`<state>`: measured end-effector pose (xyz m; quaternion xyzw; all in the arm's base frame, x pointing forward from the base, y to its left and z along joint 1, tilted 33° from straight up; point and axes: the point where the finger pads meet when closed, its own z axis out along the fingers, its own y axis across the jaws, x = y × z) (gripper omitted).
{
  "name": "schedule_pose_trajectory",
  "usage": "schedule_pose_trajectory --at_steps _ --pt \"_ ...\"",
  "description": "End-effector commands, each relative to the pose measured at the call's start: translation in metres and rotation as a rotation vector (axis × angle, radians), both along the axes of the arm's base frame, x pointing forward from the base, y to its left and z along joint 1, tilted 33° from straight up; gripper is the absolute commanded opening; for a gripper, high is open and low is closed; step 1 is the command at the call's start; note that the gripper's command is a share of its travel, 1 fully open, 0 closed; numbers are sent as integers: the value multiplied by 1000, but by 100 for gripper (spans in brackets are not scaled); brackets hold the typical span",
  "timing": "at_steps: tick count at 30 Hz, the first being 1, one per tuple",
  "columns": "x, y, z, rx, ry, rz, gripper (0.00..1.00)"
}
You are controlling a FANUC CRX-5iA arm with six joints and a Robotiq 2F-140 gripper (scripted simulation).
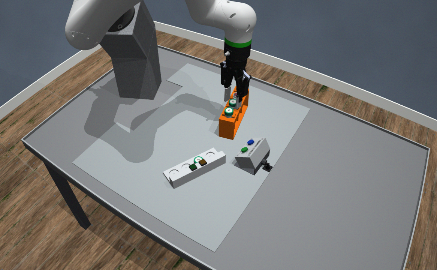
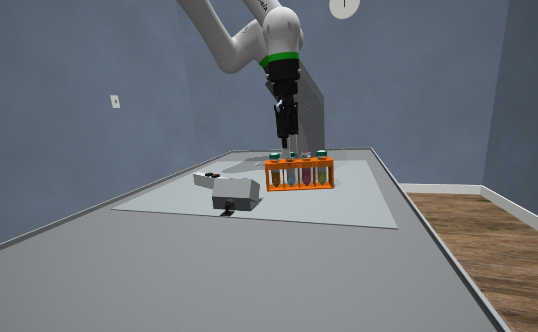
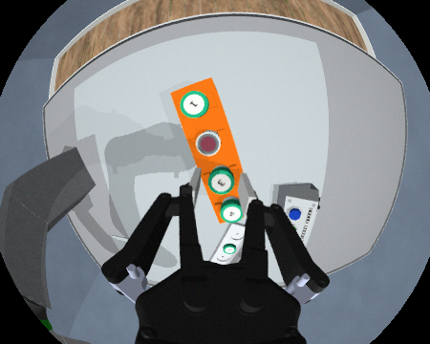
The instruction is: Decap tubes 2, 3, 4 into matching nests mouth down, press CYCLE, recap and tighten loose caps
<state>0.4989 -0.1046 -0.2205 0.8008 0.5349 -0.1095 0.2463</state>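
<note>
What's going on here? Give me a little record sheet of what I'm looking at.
Rack: orange station holding four tubes
Open tube: the pink one, no cap
Capped tubes: three
Removed cap: lies in the white tray, third nest from the left in the top view
Gripper: open, fingers either side of the blue tube's cap, gaps showing
Keys: blue and green, untouched
</note>
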Motion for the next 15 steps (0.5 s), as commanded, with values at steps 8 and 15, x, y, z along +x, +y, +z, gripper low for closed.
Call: schedule_pose_trajectory --at_steps 8,15 --pt "1 0 0 -9 -85 -51 0" --pt "1 0 0 -9 -85 -51 0"
